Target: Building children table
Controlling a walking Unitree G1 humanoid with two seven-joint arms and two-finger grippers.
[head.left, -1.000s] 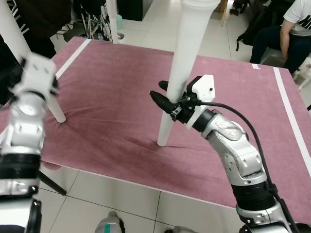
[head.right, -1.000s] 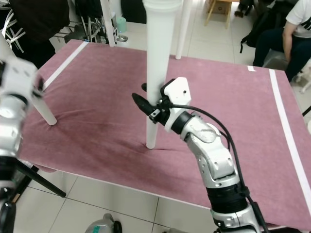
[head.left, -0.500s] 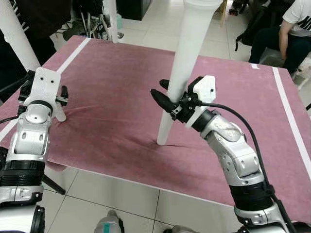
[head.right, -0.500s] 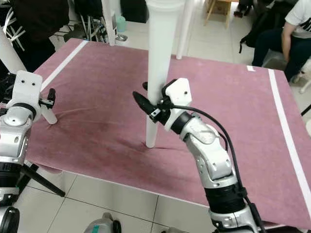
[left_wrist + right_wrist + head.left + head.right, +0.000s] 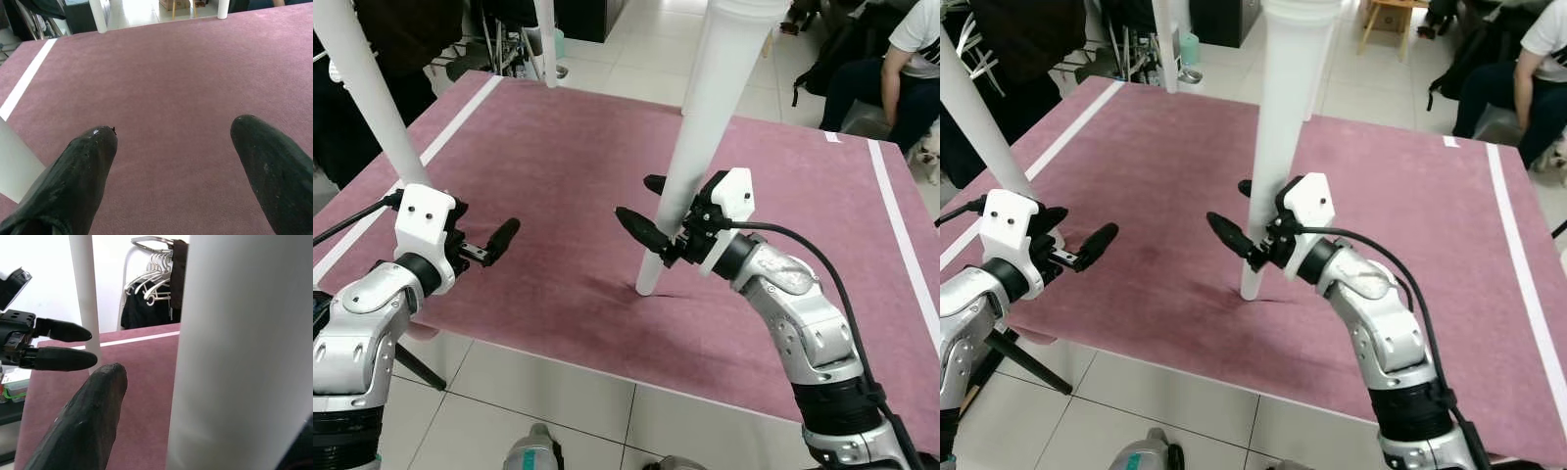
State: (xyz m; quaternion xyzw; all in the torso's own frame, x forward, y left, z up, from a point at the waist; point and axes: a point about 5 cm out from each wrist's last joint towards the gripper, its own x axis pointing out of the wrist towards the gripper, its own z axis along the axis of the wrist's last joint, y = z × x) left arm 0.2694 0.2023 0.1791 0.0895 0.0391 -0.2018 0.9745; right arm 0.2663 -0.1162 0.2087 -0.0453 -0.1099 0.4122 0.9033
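Right hand [image 5: 654, 217] spread, straddling the white table leg [image 5: 697, 137] mid-tabletop [image 5: 558, 147]; left hand [image 5: 499, 238] spread, hovering over open maroon surface near the near-left edge.

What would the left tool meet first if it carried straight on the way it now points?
Probably the maroon surface: the left tool, fingers apart, aims low across it; depth is unclear.
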